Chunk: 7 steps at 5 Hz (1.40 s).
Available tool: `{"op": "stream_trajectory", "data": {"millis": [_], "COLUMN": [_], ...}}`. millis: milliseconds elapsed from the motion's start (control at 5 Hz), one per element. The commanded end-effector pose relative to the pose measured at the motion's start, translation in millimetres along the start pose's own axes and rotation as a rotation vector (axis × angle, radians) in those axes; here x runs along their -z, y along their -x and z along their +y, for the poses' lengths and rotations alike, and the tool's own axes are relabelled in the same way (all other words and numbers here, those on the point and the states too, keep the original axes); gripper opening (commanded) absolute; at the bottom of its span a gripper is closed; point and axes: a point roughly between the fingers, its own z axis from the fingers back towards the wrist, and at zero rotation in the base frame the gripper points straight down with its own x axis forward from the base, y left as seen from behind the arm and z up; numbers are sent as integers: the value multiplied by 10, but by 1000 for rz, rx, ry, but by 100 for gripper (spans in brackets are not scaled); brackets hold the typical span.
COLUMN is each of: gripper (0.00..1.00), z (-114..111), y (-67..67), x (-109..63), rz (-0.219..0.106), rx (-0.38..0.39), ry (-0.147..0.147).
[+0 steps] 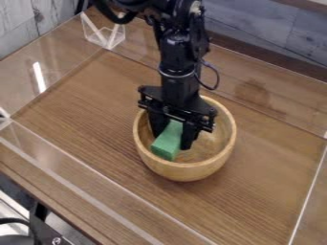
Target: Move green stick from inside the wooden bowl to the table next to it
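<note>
The wooden bowl (pixel 186 158), round and light tan with a thick rim, sits on the brown wood-grain table (pixel 90 115) near its middle. The black arm reaches straight down into the bowl. Its gripper (pixel 173 142) is shut on the green stick (pixel 167 144), a bright green block that shows between and below the black fingers (pixel 190 136). The stick hangs inside the bowl's hollow, its lower end well below the rim; whether it still touches the bowl's bottom I cannot tell.
Clear acrylic walls (pixel 52 72) run along the table's edges. Bare tabletop lies to the left and right of the bowl. A grey wall stands behind at the upper right.
</note>
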Motion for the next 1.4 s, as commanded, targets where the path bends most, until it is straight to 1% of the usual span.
{"op": "stream_trajectory", "data": {"millis": [0, 200, 400, 600, 800, 1000, 1200], "gripper": [0, 0, 0, 0, 0, 0, 0], "z": [20, 48, 116, 242, 579, 421, 370], "y": [-120, -132, -148, -155, -145, -129, -119], "x": [-225, -295, -428, -547, -643, -601, -582], "rz": [-83, -90, -112, -135, -154, -158, -164], "rx": [-14, -26, -43, -65, -100, -81, -73], "ry": [12, 23, 36, 43, 39, 40, 34]}}
